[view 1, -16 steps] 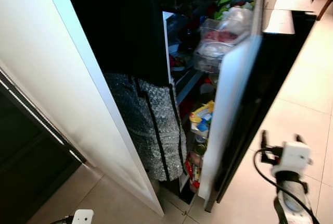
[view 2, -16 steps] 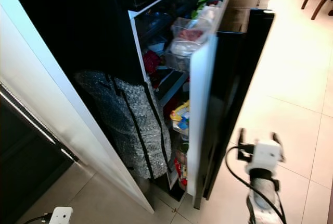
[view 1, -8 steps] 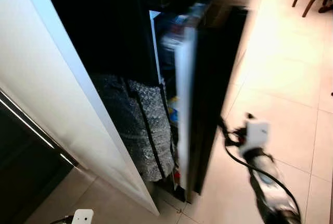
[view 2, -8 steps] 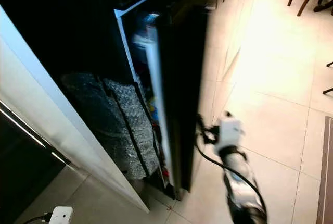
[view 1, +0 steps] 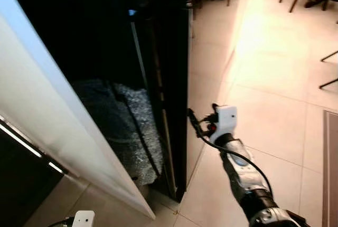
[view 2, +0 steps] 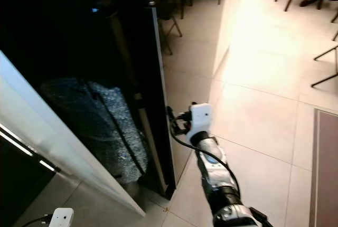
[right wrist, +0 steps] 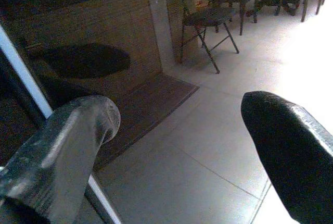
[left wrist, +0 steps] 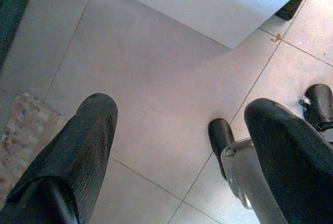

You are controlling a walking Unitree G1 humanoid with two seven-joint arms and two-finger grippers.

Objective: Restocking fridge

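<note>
One right tool (view 1: 193,122), fingers spread, meets the fridge door (view 1: 174,79) edge.

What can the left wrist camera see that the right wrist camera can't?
The left wrist view shows black caster wheels on the floor, the bottom edge of a white panel and a patterned mat. The right wrist view shows folding chairs and the black fridge door's glossy surface close by. Both share pale floor tiles and open black fingers.
</note>
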